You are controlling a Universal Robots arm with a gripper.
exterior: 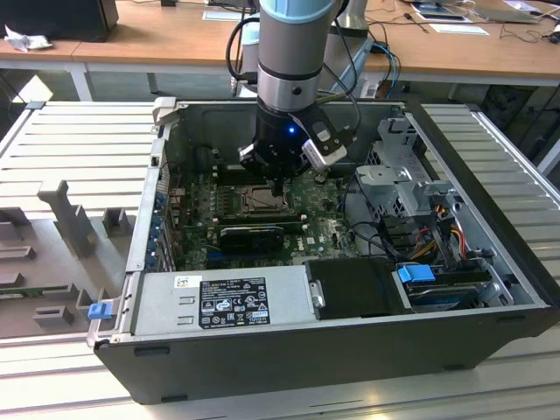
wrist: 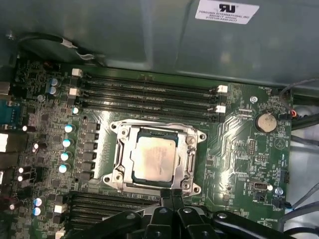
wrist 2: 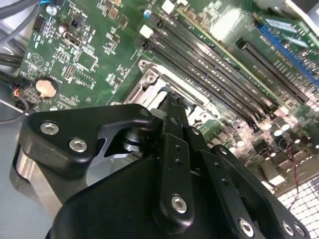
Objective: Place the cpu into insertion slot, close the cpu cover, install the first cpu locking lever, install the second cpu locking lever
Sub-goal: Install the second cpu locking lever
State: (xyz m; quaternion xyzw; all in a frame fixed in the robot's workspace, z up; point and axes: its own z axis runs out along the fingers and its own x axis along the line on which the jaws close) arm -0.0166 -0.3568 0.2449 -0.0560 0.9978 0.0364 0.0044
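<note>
**Cpu seated, cover down, my gripper at the socket edge**

Exterior view: my gripper (exterior: 278, 185) hangs inside the open computer case (exterior: 490, 210), just over the insertion slot (exterior: 255, 200); fingers pinched together, holding nothing.

Second wrist view: fingers (wrist 2: 172, 119) closed, tips at the socket frame; contact unclear.

First wrist view: the cpu (wrist: 154, 158) lies flat in the slot, the cpu cover (wrist: 192, 157) framing it; chip looks light, rigid, fragile, take by edges; cover thin, stiff, springy.

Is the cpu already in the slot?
Yes. In the first wrist view the cpu lies flat inside the slot, framed by the cover.
</note>
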